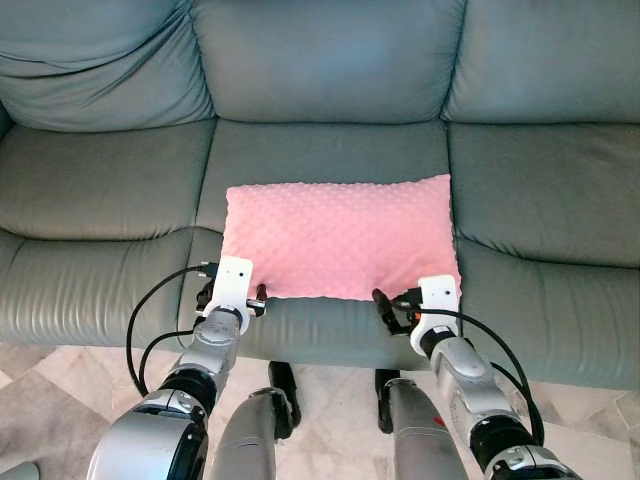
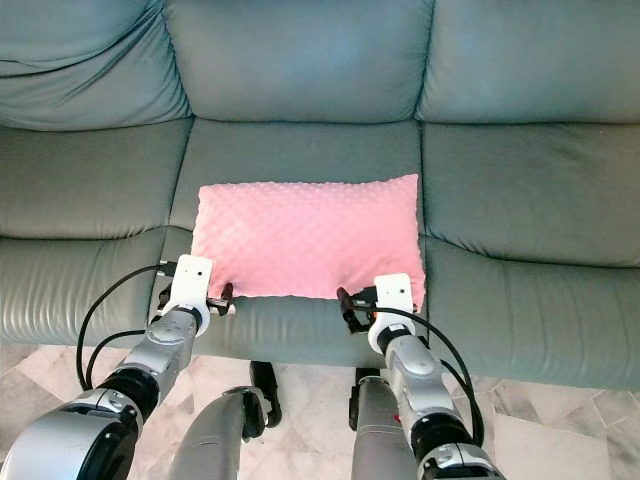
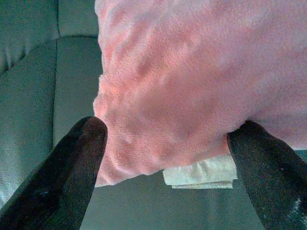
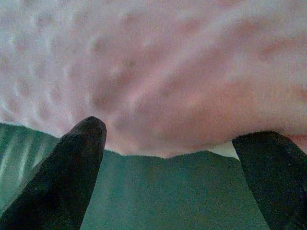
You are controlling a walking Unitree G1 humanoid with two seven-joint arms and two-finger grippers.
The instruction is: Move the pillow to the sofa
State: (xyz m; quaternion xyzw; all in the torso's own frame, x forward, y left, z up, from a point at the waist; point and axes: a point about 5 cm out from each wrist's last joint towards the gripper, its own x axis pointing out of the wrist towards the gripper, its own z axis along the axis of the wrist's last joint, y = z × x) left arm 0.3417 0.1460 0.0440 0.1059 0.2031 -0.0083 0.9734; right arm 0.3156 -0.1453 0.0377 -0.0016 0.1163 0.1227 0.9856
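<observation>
Pillow (image 1: 338,238) lies on sofa (image 1: 330,150); draw left end effector (image 1: 258,296) and right end effector (image 1: 385,303), both spread wide and empty, straight back without snagging fabric.

A pale marbled tile floor (image 1: 60,385) with darker veins lies at the lower edge of the head views

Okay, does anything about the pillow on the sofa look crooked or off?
Nothing much. The pink pillow lies flat on the sofa's middle seat cushion, slightly skewed, near edge at the seat front. A white tag pokes out underneath.
</observation>
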